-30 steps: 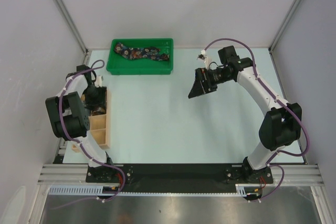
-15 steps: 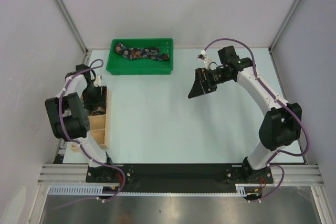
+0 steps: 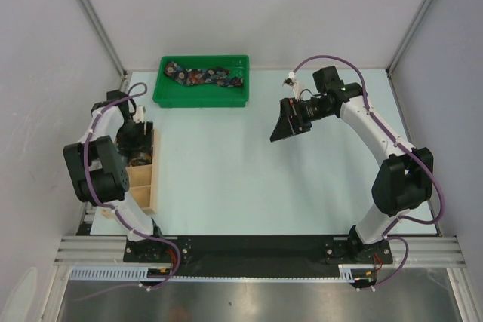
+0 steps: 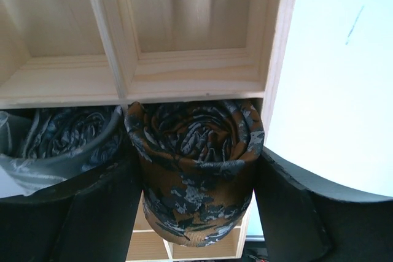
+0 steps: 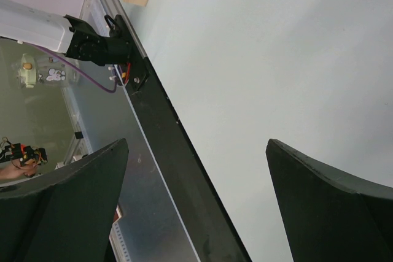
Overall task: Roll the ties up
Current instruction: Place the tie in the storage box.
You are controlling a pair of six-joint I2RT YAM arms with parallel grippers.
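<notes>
From above, a dark tie [image 3: 205, 77] lies in the green tray [image 3: 162, 97]. The left gripper [image 3: 136, 143] reaches down into the box [image 3: 143, 186]. The right gripper [image 3: 285, 127] hangs over the table [image 3: 226, 179], wide apart and holding nothing.

From the left wrist, a rolled brown tie [image 4: 196, 176] sits in the box between the fingers [image 4: 67, 213]. I cannot tell if they squeeze it. A rolled grey tie [image 4: 55, 139] sits in the next slot.

From the right wrist, the fingers [image 5: 61, 207] stand far apart over the table.

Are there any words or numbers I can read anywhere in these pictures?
No text can be read anywhere.
On the white label in the right wrist view: dark marks, too blurred to read.
On the rust-brown tie: pattern only, no letters.
</notes>
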